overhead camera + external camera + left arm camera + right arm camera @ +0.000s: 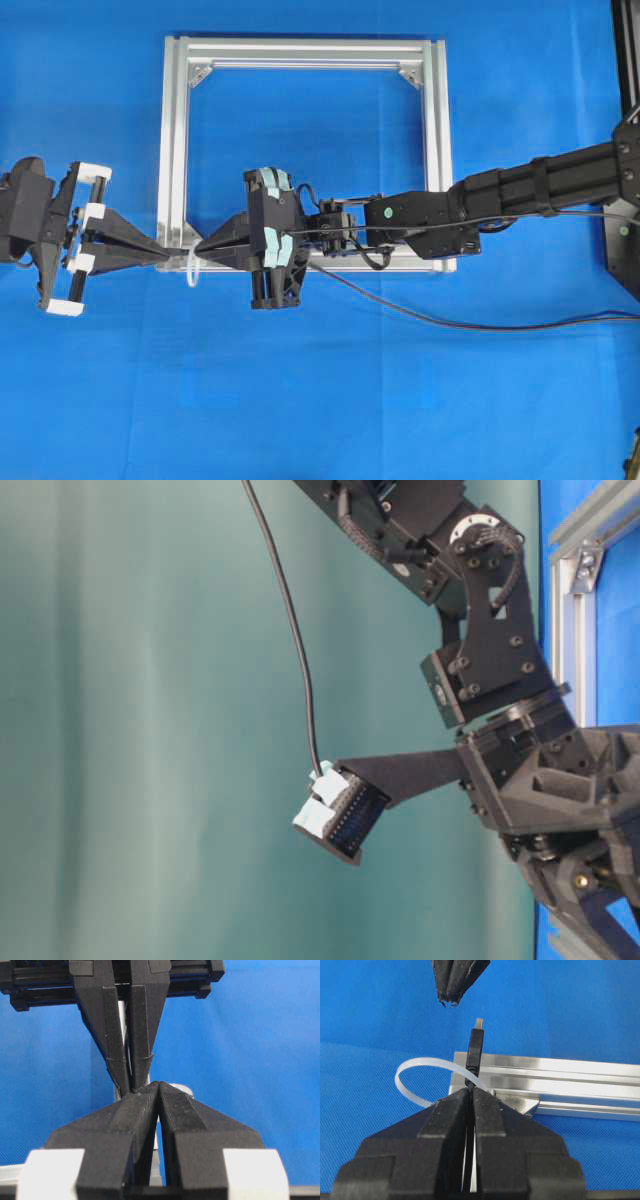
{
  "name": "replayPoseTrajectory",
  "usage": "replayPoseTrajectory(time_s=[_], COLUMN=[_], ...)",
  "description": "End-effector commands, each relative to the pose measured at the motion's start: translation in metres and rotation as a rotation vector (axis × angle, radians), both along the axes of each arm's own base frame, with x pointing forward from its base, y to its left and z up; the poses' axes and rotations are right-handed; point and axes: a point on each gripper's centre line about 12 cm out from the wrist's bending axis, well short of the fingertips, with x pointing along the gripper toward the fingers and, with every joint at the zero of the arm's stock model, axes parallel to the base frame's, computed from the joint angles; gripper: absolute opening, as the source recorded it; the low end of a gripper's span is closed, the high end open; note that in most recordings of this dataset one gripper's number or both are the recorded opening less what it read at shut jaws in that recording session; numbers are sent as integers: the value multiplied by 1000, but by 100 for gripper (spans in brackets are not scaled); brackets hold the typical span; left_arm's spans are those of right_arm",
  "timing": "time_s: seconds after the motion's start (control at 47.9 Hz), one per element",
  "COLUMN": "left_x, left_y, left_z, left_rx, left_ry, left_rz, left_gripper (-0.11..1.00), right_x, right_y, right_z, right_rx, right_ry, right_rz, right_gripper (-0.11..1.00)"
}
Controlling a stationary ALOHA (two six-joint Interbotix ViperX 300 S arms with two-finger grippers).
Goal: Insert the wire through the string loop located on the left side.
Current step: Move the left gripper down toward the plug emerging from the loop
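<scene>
Plug end of the wire sticks out past my right gripper, whose jaws are clamped shut on the cable just behind it. From my right wrist view the plug appears to have gone through the string loop, which arcs out to the left by the corner of the silver frame; I judge the threading itself mostly done. My left gripper faces the plug tip to tip, just apart from it, jaws closed on nothing. Left to do, I reckon: open those jaws, take the plug on the far side, and draw the wire on through over the blue table
</scene>
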Motion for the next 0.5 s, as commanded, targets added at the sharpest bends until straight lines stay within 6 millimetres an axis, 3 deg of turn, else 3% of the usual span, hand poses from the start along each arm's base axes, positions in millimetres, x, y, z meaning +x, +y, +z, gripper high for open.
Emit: replayPoseTrajectory(time_s=[0.0, 0.23, 0.313, 0.48], left_x=[4, 3, 4, 5], left_y=[-2, -2, -2, -1], left_z=[4, 4, 4, 6], left_rx=[-2, -4, -7, -5], left_ry=[-11, 2, 1, -4], left_rz=[-6, -6, -5, -2], left_gripper=[0, 4, 22, 72], right_x=[6, 6, 6, 6], right_y=[-1, -1, -1, -1], right_z=[20, 20, 20, 20], right_rx=[1, 1, 1, 1], right_ry=[-57, -57, -57, -55], right_rz=[-2, -2, -2, -2], right_gripper=[-10, -10, -10, -10])
